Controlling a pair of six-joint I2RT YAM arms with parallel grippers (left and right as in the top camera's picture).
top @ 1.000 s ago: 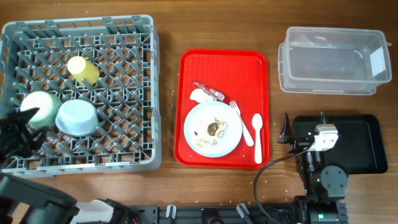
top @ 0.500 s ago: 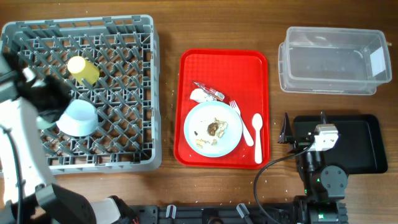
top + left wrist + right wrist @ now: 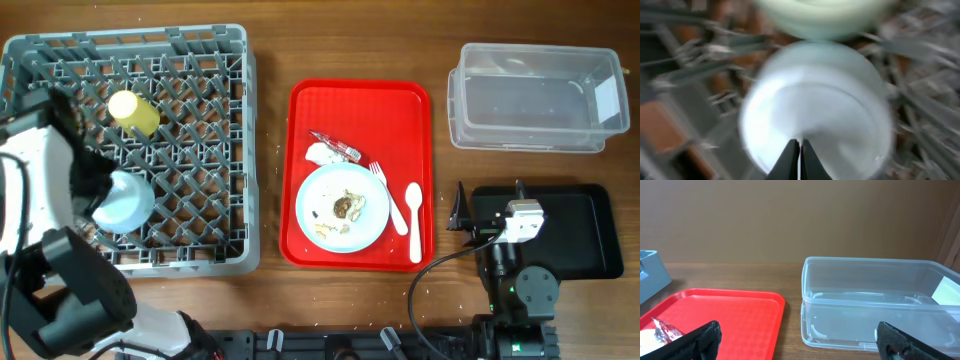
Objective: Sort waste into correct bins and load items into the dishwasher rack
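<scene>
Wooden tabletop [image 3: 270,300] from overhead: the light blue bowl [image 3: 130,205] sits in the rack [image 3: 247,150] at far left, right under my left claw [image 3: 800,155], tips pressed together on nothing as far as I can tell. My right claw [image 3: 797,335] is spread wide at lower right, so it's nearer the plate [image 3: 372,222], fork [image 3: 388,200] and spoon [image 3: 414,225] just to its left, handles running top to bottom of frame

blurred, the left gripper [image 3: 800,162] tips pressed together before the light blue bowl [image 3: 815,100], pale green bowl [image 3: 825,17] beyond.
</scene>
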